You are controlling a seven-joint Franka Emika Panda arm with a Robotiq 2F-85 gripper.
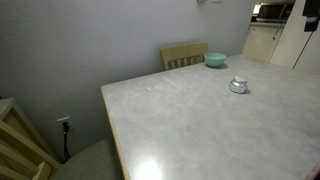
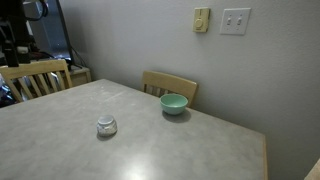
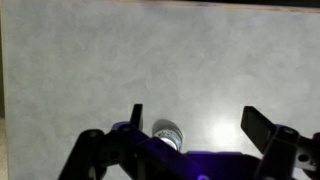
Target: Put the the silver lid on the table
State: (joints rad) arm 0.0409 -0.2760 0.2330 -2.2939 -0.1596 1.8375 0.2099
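The silver lid is small, round and shiny. It rests on the pale marbled table, apart from the teal bowl; both also show in an exterior view, the lid nearer the table's middle than the bowl. In the wrist view my gripper is open and empty above the table top. The lid lies just inside the left finger, partly hidden by the gripper body. Part of the arm shows at the top edge of both exterior views.
A light wooden chair stands at the table's far edge behind the bowl, also seen in an exterior view. Another wooden chair stands at the left end. A wall with switches runs behind the table.
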